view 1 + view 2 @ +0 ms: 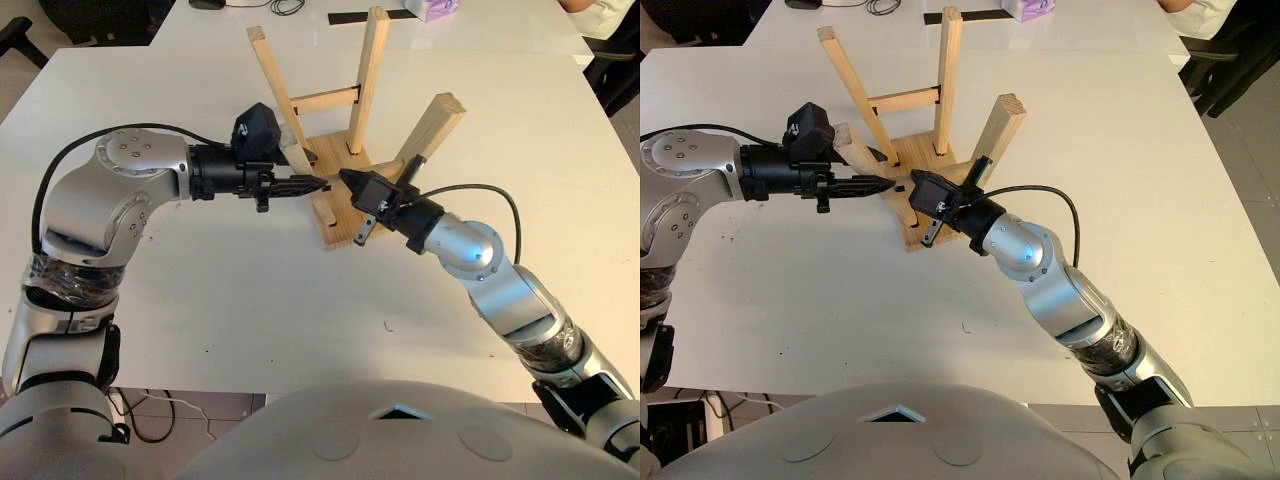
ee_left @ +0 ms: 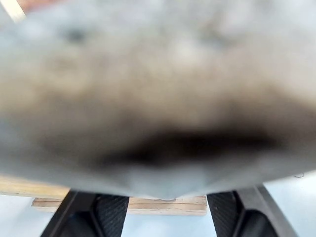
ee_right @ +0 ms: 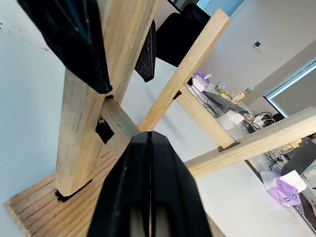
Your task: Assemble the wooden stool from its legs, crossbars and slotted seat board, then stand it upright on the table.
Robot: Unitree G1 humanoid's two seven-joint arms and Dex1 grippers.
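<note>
The stool stands upside down on the white table [image 1: 180,300], its slotted seat board [image 1: 340,232] lying flat. Three legs [image 1: 368,75] rise from it, and a crossbar [image 1: 325,98] joins the two far ones. A fourth leg [image 3: 84,133] stands at the near left corner, with a crossbar joining it to the near right leg. My left gripper [image 1: 312,185] comes in from the left and is shut on that leg, its fingers [image 3: 74,44] on either side of it. Just right of the leg, my right gripper [image 1: 345,178] is shut with its tip [image 3: 149,136] close to that crossbar.
A second white table behind carries a black strip [image 1: 365,15] and a purple tissue pack [image 1: 435,8]. Open tabletop lies left, right and in front of the stool. Both arms' cables [image 1: 480,188] loop above the table.
</note>
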